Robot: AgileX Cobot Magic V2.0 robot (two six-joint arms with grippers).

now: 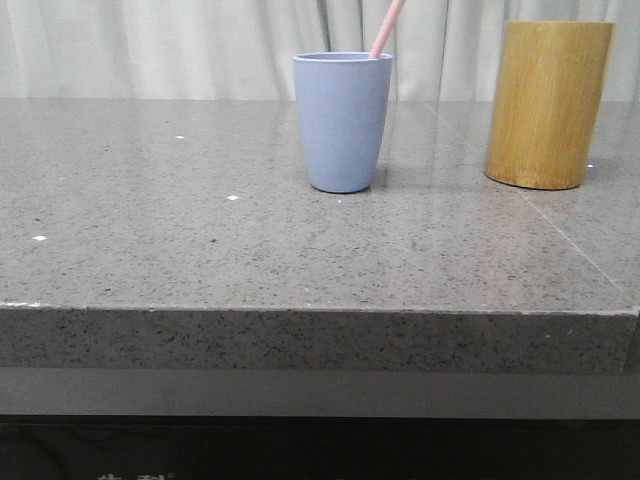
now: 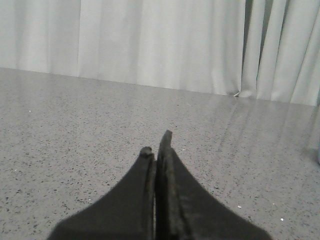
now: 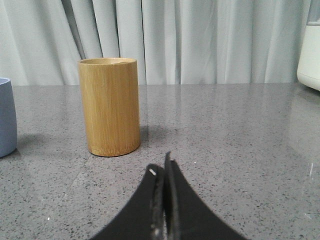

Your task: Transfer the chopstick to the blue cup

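While chopstick (image 1: 387, 28) leans in blue cup (image 1: 342, 121), bamboo cylinder (image 1: 548, 104) nearby, both jaws closed, empty.

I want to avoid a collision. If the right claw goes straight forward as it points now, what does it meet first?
Probably nothing on the table. The right claw is shut and points past the bamboo cylinder, which stands off to one side. Ahead lies bare table, then the curtain. Depth is unclear.

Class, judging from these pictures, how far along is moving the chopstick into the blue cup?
It looks done: the chopstick stands in the blue cup, leaning out over its rim. Nothing is in hand: the left gripper and right gripper are both shut on nothing, low over the table. Nothing visible seems left; the bamboo holder stands apart.
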